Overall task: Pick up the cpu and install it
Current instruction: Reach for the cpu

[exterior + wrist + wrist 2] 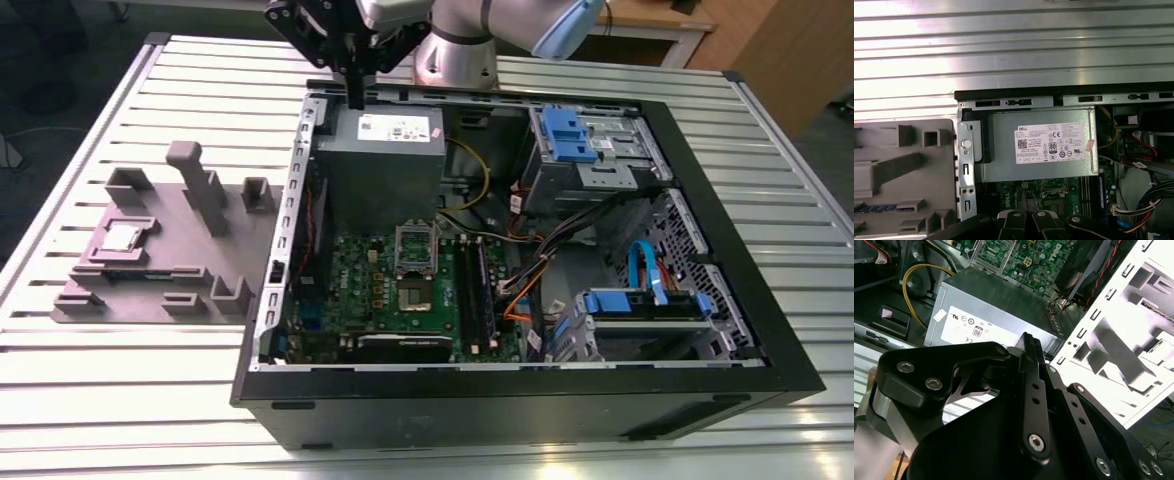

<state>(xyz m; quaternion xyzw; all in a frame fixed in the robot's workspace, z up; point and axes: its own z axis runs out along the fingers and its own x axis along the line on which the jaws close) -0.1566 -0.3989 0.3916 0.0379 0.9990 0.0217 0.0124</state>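
The cpu (124,236), a small square chip with a shiny metal top, lies in a recess of the grey holder block (160,250) on the exterior view's left, outside the computer case. My gripper (358,98) hangs far from it, above the case's back edge next to the power supply (380,150), fingers together and holding nothing. In the second wrist view the black fingers (1030,347) (1024,202) point over the power supply (1039,145). On the green motherboard (360,290), the socket (416,293) lies uncovered with its silver frame (415,240) raised.
The open black case (721,250) rests on a slatted metal table (120,390). Blue-tabbed drive cages (587,140) and loose cables (534,270) fill the case's side on the exterior view's right. The holder block carries upright posts (200,190).
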